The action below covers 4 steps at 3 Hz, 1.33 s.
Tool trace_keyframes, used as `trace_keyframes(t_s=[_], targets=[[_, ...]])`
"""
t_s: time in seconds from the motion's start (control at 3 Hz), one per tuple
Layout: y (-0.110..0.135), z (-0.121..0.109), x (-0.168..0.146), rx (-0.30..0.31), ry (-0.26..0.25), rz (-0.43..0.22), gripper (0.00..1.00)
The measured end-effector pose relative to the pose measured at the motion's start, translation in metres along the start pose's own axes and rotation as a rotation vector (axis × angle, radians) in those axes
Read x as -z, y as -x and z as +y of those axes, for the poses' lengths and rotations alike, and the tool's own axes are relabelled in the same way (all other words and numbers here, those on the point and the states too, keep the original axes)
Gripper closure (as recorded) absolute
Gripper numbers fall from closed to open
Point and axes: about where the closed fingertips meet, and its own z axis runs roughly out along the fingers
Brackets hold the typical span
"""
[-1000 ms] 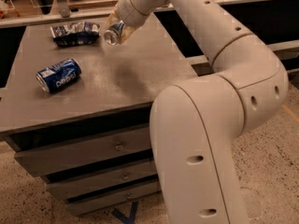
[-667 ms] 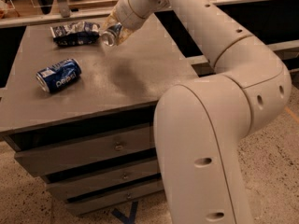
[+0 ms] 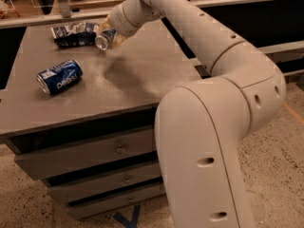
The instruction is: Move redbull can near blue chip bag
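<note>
The redbull can (image 3: 104, 39) is a slim silver can, held tilted with its end toward the camera, above the far part of the grey table (image 3: 142, 80). My gripper (image 3: 111, 32) is shut on it at the end of the white arm (image 3: 213, 56) that reaches in from the right. The blue chip bag (image 3: 73, 33) is a wrinkly dark blue bag with white patches lying at the table's far left, just left of the can. The can hangs close beside the bag's right end; whether they touch cannot be told.
A wider deep-blue Pepsi can (image 3: 59, 76) lies on its side at the table's left, nearer the front. Drawers (image 3: 95, 151) sit under the tabletop. A rail and shelving (image 3: 47, 18) run behind the table. The floor (image 3: 280, 175) is speckled.
The gripper has carried the redbull can a little to the left, closer to the blue chip bag. The Pepsi can and the bag have not moved.
</note>
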Motion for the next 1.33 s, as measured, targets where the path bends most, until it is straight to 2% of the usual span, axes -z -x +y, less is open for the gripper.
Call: trace_keyframes(t_s=[0.67, 1.33], targets=[[-0.007, 0.006, -0.016, -0.005, -0.027, 0.007, 1.0], [-0.012, 0.017, -0.024, -0.028, -0.026, 0.008, 1.0]])
